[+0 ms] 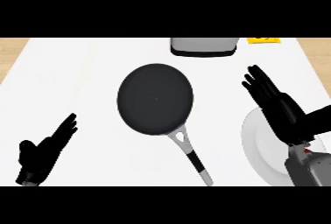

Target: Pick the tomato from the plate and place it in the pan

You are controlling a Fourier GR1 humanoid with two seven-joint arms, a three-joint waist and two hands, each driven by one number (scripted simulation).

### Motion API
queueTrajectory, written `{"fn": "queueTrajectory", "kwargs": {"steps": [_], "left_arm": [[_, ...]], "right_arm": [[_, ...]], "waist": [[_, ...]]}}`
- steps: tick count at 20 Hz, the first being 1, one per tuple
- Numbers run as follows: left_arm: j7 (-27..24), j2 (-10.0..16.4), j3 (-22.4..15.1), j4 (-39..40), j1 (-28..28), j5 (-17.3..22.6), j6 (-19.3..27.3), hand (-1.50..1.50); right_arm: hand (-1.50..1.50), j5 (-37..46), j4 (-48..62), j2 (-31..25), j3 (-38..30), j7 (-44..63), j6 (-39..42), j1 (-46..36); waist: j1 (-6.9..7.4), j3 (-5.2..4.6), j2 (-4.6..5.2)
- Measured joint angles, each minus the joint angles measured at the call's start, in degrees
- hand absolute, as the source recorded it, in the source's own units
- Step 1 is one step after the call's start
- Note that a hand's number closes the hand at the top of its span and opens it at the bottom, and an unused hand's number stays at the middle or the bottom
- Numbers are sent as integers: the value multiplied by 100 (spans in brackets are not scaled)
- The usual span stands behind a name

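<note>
The pan lies mid-counter, its handle running toward the near right. The plate sits at the near right, just right of the handle, partly under the right robot hand. The left robot hand is at the near left, well apart from the pan. At the far edge, behind the pan and slightly right, stands a box-shaped object, with a small flat item just right of it.

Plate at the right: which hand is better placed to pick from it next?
Right. The right hand is open directly over the plate; the left hand rests open well apart from the pan. No tomato shows, possibly hidden beneath the hand.
</note>
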Motion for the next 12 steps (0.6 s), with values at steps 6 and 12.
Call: {"fn": "queueTrajectory", "kwargs": {"steps": [6, 12], "left_arm": [[-119, 145, 290, -17, -43, -270, 480, 0], [-146, 196, 465, -98, 70, -398, 858, 0]], "right_arm": [[-150, 478, 468, -273, -1531, -231, -1730, 454], [-150, 1122, 1391, -346, -2715, 298, -3896, 1555]], "waist": [[-343, 71, -82], [-704, 51, -70]]}}
